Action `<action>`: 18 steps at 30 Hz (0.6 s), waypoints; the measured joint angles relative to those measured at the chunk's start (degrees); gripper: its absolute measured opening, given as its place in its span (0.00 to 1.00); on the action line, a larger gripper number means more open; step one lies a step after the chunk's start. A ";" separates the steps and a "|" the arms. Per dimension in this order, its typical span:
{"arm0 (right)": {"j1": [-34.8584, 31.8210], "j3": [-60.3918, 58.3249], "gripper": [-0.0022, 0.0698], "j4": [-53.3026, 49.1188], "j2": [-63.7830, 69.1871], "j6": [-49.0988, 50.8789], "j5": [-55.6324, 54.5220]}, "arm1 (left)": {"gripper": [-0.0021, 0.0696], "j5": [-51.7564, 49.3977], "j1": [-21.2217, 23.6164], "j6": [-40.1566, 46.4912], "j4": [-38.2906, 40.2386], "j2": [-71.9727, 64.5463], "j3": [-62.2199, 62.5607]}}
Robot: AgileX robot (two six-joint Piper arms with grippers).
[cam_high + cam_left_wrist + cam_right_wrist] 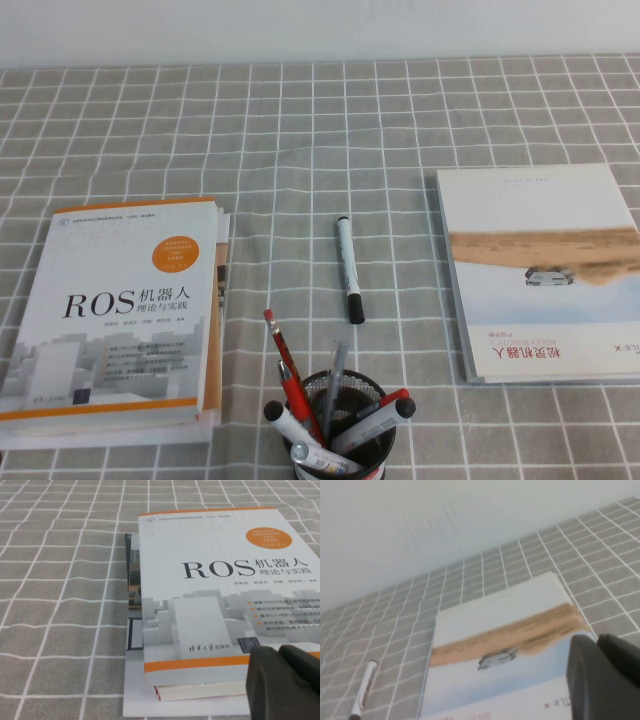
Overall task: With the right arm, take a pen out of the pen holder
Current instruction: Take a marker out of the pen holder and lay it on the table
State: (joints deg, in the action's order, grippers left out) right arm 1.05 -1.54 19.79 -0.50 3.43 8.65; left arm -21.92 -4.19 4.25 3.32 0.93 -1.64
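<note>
Near edge, centre: black mesh pen holder (352, 388) stands upright with several pens (335, 385) and capped markers leaning in it, none gripped. Left gripper (279, 655) sits short of the ROS book (120, 310) on the left, right gripper (597, 642) short of the white book (545, 270) on the right, both with jaws pressed together on nothing. Just beyond the holder a loose marker (349, 270) lies flat on the checked cloth (300, 130) between the two books, black cap toward the holder, touching neither.
</note>
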 joint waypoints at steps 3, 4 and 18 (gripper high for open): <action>0.00 0.00 0.01 2.54 0.00 0.00 -1.67 | 0.02 0.00 0.00 0.00 0.00 0.00 0.00; 0.00 0.00 0.01 3.44 0.00 0.00 -1.92 | 0.02 0.00 0.00 0.00 0.00 0.00 0.00; 0.00 1.64 0.01 11.00 0.22 0.00 3.34 | 0.02 0.00 0.00 0.00 0.00 0.00 0.00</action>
State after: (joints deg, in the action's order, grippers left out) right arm 1.05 0.09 30.79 -0.27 3.43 11.99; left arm -21.92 -4.19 4.25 3.32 0.93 -1.64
